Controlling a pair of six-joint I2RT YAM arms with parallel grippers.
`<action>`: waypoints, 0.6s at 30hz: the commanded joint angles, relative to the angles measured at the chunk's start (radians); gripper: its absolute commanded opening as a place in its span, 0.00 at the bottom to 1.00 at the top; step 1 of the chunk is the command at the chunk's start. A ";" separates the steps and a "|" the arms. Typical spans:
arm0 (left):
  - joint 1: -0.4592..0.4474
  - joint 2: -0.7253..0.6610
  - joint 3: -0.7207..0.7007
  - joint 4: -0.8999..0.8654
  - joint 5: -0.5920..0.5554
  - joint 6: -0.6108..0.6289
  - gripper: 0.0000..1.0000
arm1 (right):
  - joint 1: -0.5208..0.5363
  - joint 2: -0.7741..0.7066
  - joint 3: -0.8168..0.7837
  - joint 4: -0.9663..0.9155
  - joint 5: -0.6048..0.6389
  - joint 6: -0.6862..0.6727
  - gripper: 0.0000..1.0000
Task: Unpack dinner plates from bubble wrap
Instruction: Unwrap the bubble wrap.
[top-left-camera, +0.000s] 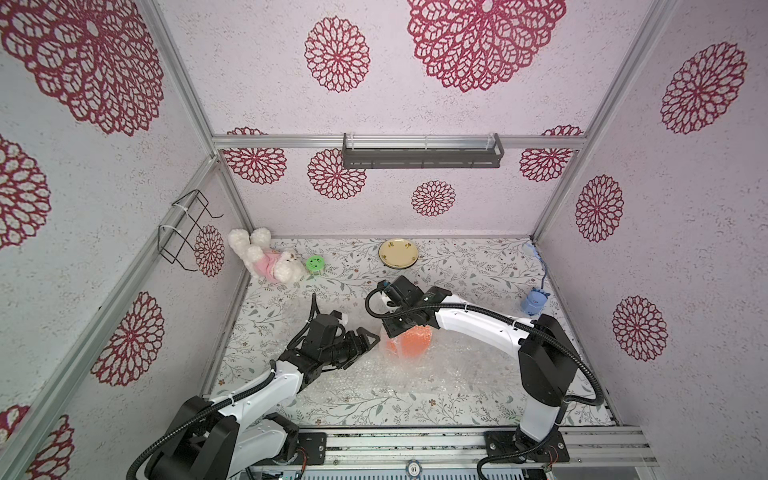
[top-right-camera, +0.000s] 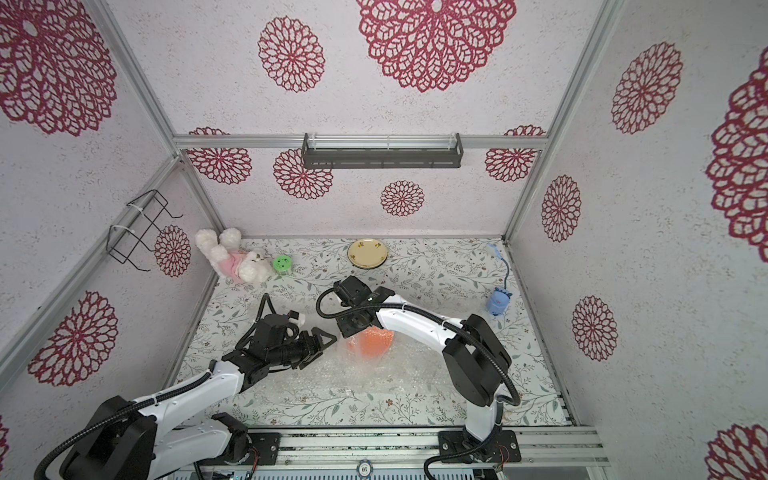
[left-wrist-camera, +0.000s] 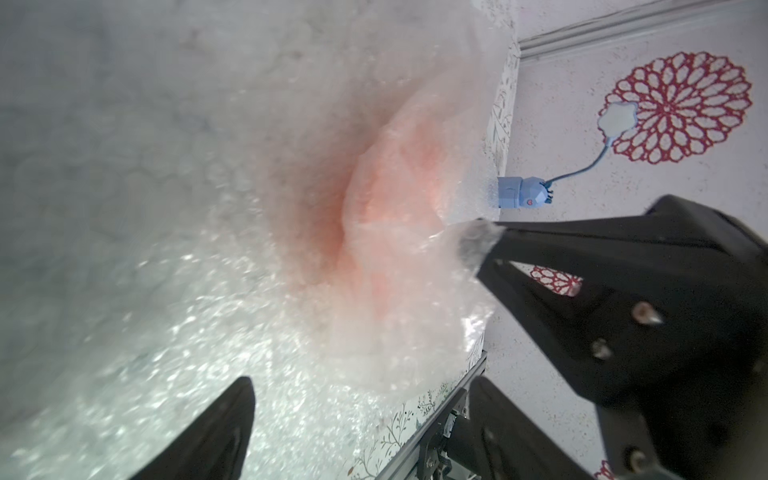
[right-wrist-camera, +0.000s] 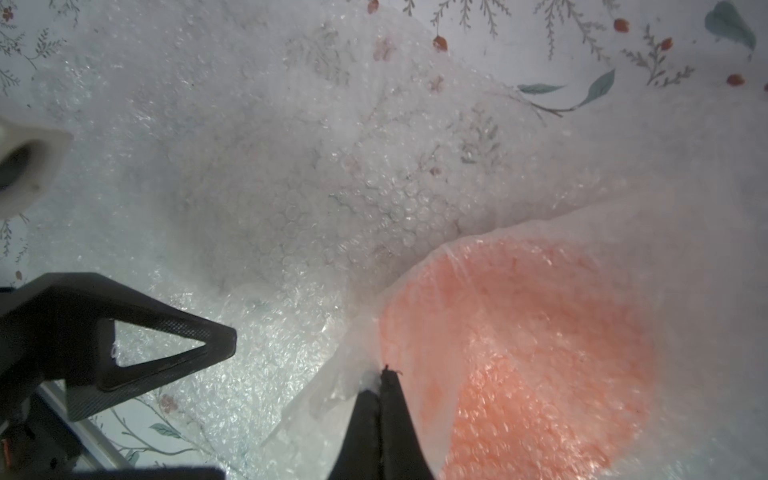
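An orange dinner plate (top-left-camera: 409, 343) (top-right-camera: 374, 343) stands tilted at the table's middle, still inside clear bubble wrap (top-left-camera: 419, 374) (top-right-camera: 365, 376). My right gripper (right-wrist-camera: 382, 374) is shut on a bunched edge of that wrap, beside the orange plate (right-wrist-camera: 540, 353). From the left wrist view the right gripper (left-wrist-camera: 478, 241) pinches the wrap above the plate (left-wrist-camera: 390, 199). My left gripper (top-left-camera: 365, 345) (top-right-camera: 325, 347) (left-wrist-camera: 361, 386) is open just left of the bundle, low over the spread bubble wrap (left-wrist-camera: 166, 311), holding nothing. A cream flowered dinner plate (top-left-camera: 399, 253) (top-right-camera: 368, 254) lies bare at the back.
At the back left lie a white plush toy (top-left-camera: 266, 259) and a green smiley disc (top-left-camera: 315, 263). A blue toy with a cord (top-left-camera: 534, 301) stands at the right edge. A wire basket (top-left-camera: 187, 232) hangs on the left wall and a grey shelf (top-left-camera: 422, 153) on the back wall.
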 joint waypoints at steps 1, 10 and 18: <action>-0.021 0.059 0.043 0.046 -0.039 0.002 0.86 | -0.019 -0.073 0.001 0.036 -0.045 0.039 0.00; -0.036 0.211 0.112 0.073 -0.037 0.006 0.77 | -0.045 -0.104 -0.028 0.063 -0.052 0.071 0.00; -0.043 0.331 0.163 0.128 -0.037 0.009 0.63 | -0.047 -0.106 -0.032 0.073 -0.076 0.075 0.00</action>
